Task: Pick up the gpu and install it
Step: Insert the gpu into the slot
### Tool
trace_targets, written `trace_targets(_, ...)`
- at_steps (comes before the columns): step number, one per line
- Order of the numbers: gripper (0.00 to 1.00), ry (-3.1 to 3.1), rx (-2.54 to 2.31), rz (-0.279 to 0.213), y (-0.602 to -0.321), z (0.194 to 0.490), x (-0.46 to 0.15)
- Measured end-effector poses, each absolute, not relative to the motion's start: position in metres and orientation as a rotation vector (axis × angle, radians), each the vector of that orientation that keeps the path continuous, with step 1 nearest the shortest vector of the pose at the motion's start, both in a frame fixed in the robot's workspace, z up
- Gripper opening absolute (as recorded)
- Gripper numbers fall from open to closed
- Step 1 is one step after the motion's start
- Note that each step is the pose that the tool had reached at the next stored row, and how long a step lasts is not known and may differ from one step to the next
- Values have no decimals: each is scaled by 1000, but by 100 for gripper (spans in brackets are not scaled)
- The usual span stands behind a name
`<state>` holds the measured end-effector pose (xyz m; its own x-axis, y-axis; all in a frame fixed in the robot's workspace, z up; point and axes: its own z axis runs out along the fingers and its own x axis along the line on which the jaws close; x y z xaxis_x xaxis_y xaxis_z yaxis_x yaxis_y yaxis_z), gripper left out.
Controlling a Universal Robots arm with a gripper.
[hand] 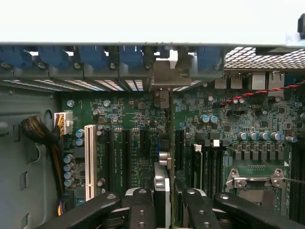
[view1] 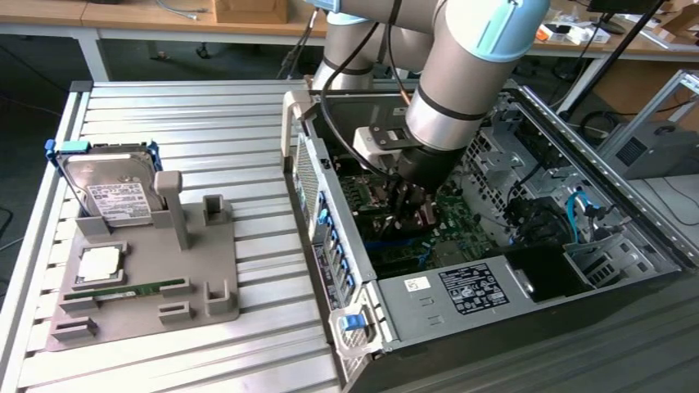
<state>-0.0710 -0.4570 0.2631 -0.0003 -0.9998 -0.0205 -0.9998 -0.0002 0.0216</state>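
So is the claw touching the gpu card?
Touching. In the wrist view, the claw has its black fingers pressed against both sides of the gpu, seen edge-on above the motherboard.

Exterior view: tool tips lost among dark parts inside case, centre frame; grip contact too dim to tell. Arm cut off by top edge. Case lower corner cut by bottom edge. Label text on drive, left, too small to read. Wrist view: gpu seen edge-on, lower end cut off at bottom edge between fingers.
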Motion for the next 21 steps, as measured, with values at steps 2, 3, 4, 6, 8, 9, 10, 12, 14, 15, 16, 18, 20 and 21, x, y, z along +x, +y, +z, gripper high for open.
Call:
trace_targets(2,27,-2221,2221,-47,-457,264,-71)
trace_targets(3,27,-2221,2221,-46,-457,265,-71)
trace_targets(4,27,-2221,2221,-46,-457,266,-71)
trace_targets(6,27,-2221,2221,-46,-457,267,-71)
trace_targets(8,27,-2220,2220,-48,-457,267,-69)
trace_targets(9,27,-2219,2219,-49,-457,267,-67)
trace_targets(10,27,-2219,2219,-50,-457,267,-66)
trace_targets(12,27,-2218,2218,-51,-457,267,-64)
trace_targets(14,27,-2218,2218,-52,-457,267,-64)
trace_targets(15,27,-2218,2218,-52,-457,267,-64)
trace_targets(16,27,-2218,2218,-51,-457,267,-64)
trace_targets(18,27,-2218,2218,-52,-457,266,-64)
trace_targets(20,27,-2218,2218,-52,-457,265,-64)
trace_targets(21,27,-2218,2218,-52,-457,264,-64)
